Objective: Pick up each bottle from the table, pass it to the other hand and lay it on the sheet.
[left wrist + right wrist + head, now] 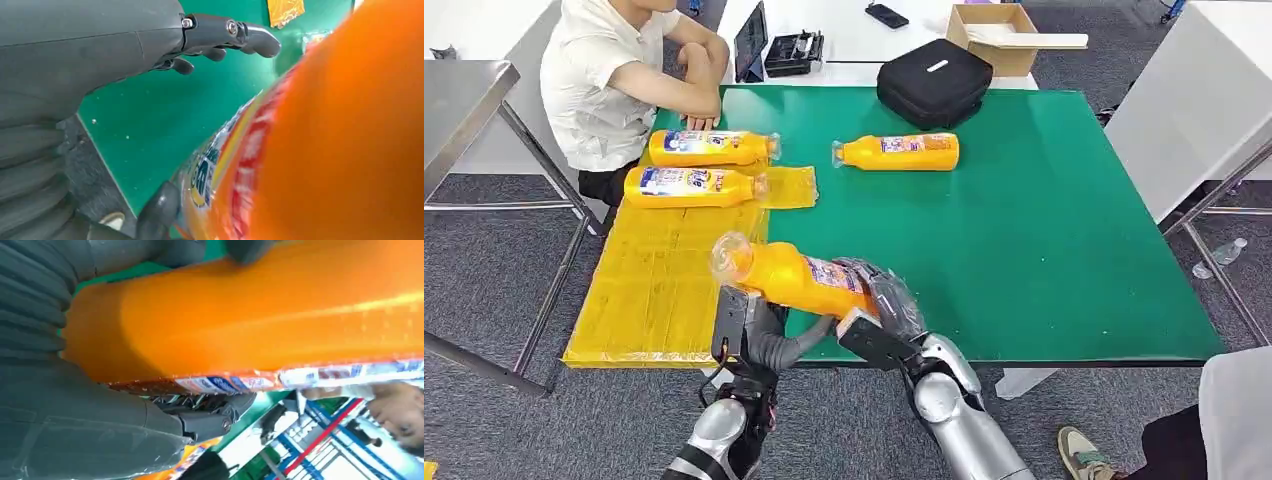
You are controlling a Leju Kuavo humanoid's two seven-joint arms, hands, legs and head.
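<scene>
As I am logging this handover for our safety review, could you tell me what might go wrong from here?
The held orange bottle hangs above the table's near edge; the right hand grips its base while the left hand sits under it with fingers apart, so early release could drop it. It might also land off the yellow sheet.

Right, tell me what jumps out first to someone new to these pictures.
An orange bottle held above the table's near edge, the right hand gripping its base and the left hand beneath it. Two more bottles lie on the yellow sheet, and a fourth bottle lies on the green table.
</scene>
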